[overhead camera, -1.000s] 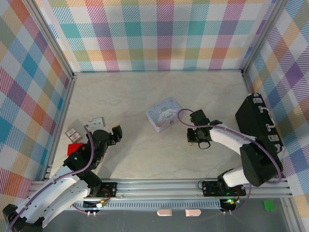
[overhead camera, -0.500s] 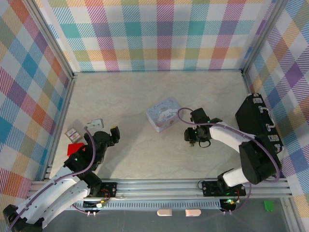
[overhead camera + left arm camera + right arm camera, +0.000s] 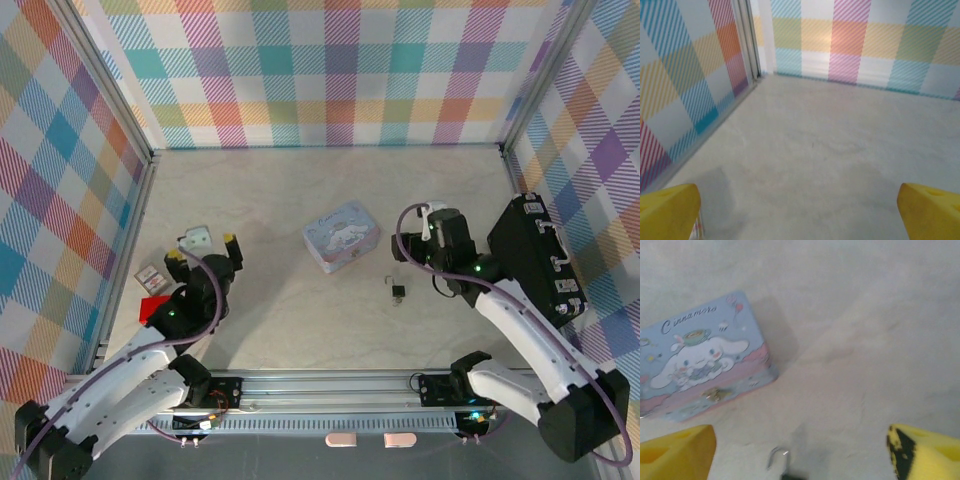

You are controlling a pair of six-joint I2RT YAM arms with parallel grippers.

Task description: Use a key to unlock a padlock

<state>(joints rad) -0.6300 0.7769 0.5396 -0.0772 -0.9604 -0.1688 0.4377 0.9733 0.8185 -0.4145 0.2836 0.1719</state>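
The small dark padlock [image 3: 397,291] lies on the table in front of the pale blue tin, with nothing touching it. In the right wrist view its silver shackle [image 3: 777,458] curves up from the bottom edge, with the dark body barely showing below. The key is too small to tell apart from the padlock. My right gripper [image 3: 422,243] hovers behind and to the right of the padlock, open, its yellow fingertips [image 3: 675,450] far apart and nothing between them. My left gripper [image 3: 202,248] stands open over bare table at the left, with yellow fingertips [image 3: 667,212] in the view's lower corners.
The cartoon-printed tin [image 3: 342,236] sits mid-table, just left of the padlock's far side. A big black case [image 3: 535,262] stands along the right wall. A small printed box [image 3: 198,240] and a red piece [image 3: 152,308] lie by the left wall.
My right gripper has opened, let go of the padlock, and drawn up and back to the right. The padlock now lies alone on the table. My left gripper has shifted left and farther back.
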